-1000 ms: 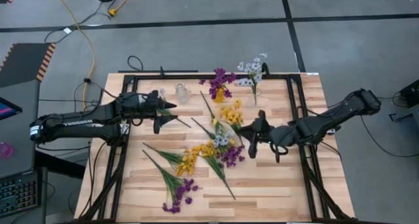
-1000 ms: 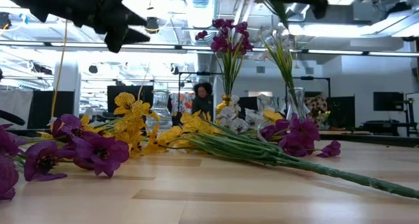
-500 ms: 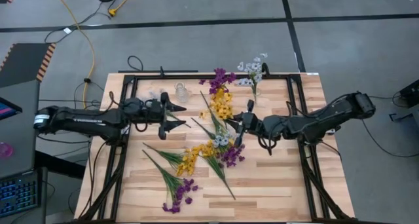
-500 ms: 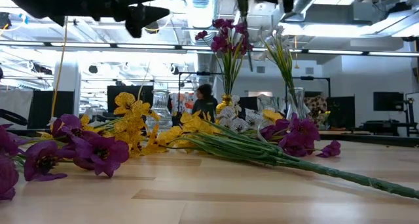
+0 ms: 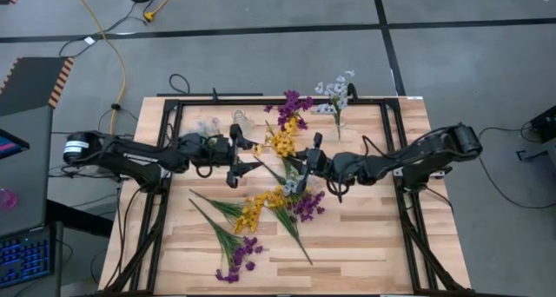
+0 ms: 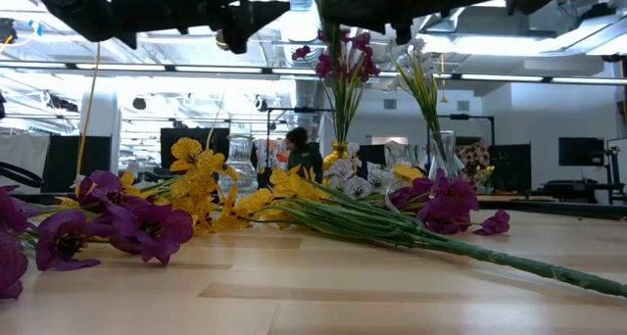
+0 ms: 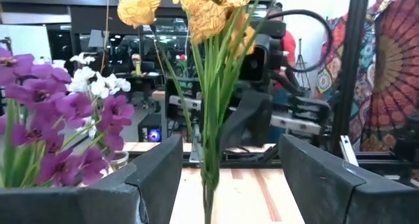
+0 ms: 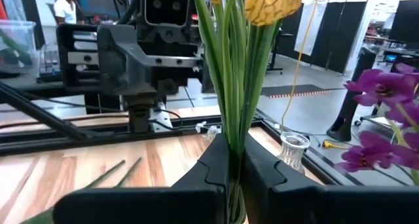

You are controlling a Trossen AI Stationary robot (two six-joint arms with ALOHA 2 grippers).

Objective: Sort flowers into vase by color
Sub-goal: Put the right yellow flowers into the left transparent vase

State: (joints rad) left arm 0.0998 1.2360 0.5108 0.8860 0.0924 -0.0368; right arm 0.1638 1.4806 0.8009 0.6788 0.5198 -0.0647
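My right gripper (image 5: 295, 164) (image 8: 236, 152) is shut on a yellow flower (image 5: 282, 142) above the table's middle. My left gripper (image 5: 248, 158) (image 7: 230, 145) faces it from the table's left, open. In the left wrist view its fingers stand on either side of the flower's green stem (image 7: 211, 139) without touching it. A vase with purple flowers (image 5: 293, 110) and a vase with white flowers (image 5: 337, 102) stand at the far edge. An empty glass vase (image 5: 241, 122) stands to their left. More yellow (image 5: 252, 212), purple (image 5: 239, 258) and white (image 5: 294, 186) flowers lie on the table. My right gripper pinches the yellow flower's bundle of green stems (image 8: 232, 129) between its two fingers. The fingers come level from the table's right side and lie across the stems. The flower stands about upright, blossoms (image 8: 272, 4) above the fingers, lifted clear of the table.
A black frame (image 5: 389, 141) runs around the tabletop. The loose flowers cover the table's middle and near left; bare wood (image 5: 365, 245) lies at the near right. In the low view a person (image 6: 299, 144) shows in the room behind the table.
Both grippers have moved toward each other over the table's middle and tipped up to level. My right gripper has carried the yellow flower toward the table's left, turning it upright. My left gripper, still open, has come up to the stem.
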